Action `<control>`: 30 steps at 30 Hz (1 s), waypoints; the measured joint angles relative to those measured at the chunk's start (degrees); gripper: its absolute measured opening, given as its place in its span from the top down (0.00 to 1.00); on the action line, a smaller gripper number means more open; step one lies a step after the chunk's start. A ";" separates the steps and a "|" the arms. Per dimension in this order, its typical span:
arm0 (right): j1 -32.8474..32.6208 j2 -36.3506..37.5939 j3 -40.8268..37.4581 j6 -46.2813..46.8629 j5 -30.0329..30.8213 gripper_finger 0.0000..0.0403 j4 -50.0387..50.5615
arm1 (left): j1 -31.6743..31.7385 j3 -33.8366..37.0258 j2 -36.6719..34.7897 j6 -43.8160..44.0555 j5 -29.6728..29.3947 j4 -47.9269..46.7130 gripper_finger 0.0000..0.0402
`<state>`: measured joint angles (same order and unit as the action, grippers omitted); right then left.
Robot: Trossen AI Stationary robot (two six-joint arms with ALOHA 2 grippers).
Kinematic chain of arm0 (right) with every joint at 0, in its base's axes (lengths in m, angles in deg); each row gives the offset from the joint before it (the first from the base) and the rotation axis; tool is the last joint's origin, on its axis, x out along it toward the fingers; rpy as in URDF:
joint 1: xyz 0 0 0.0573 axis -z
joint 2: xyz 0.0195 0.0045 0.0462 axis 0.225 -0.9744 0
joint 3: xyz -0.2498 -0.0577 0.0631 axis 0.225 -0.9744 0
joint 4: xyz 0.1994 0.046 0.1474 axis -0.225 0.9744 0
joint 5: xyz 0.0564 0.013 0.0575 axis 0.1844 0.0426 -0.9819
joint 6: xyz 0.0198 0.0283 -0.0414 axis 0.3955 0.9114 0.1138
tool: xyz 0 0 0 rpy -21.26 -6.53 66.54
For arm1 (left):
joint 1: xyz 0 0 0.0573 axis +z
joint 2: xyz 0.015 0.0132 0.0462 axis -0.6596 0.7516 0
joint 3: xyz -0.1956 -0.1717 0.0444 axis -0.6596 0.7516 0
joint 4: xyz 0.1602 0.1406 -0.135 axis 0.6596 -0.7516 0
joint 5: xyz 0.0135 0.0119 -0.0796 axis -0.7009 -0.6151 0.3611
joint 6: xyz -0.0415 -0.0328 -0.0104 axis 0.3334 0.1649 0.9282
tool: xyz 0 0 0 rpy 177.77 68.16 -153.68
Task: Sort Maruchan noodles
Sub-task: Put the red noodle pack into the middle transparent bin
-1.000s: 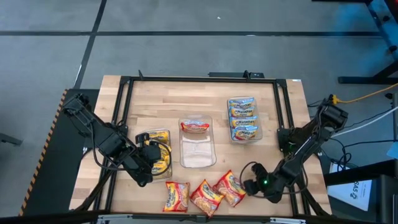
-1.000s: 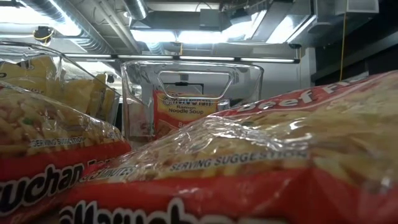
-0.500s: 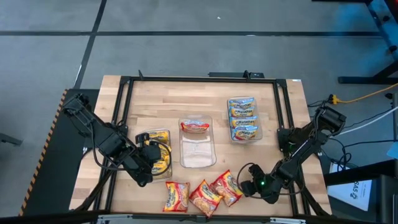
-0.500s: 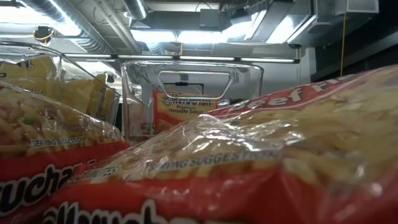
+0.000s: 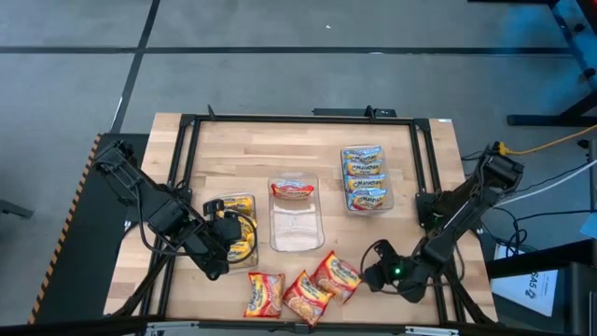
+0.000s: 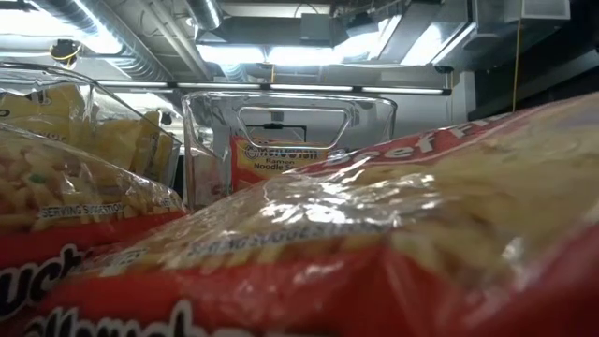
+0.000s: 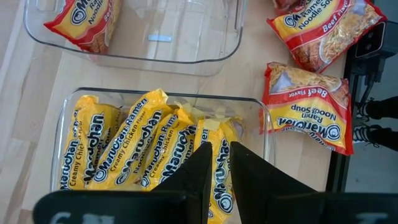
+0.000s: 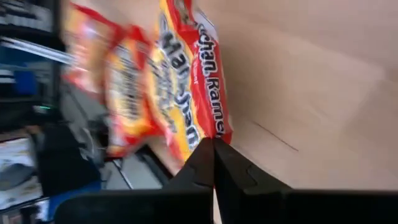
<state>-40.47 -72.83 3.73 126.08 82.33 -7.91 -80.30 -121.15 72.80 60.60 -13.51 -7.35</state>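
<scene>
A pale wooden table (image 5: 233, 140) inside a black frame is standing on a grey floor (image 5: 280, 75) — ducts and strip lights are showing overhead in the low view. The right gripper (image 5: 368, 277) is sitting at the near edge, fingers pinched tight on the corner of a red beef packet (image 5: 338, 276); two more red packets (image 5: 284, 294) are lying beside it. The left gripper (image 5: 235, 239) is hanging, narrowly parted, over the tray of yellow packets (image 5: 230, 207). The middle tray (image 5: 297, 229) is holding one red packet (image 5: 292, 191) — blue-edged packets (image 5: 364, 177) are filling the right tray.
</scene>
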 joint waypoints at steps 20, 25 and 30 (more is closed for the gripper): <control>2.30 28.58 0.02 -34.64 27.65 1.00 1.16 | 0.00 0.01 0.00 0.00 -1.34 0.01 0.87; 9.50 31.67 0.04 -44.89 23.45 1.00 -1.54 | 0.02 0.00 0.00 0.00 -1.83 -0.01 0.87; 20.17 30.70 0.10 -58.46 11.73 1.00 -10.29 | 0.00 0.01 0.00 0.00 -1.89 -0.01 0.87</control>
<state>-20.30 -42.13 3.84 67.62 94.06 -18.21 -80.30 -121.14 72.80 60.60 -15.40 -7.37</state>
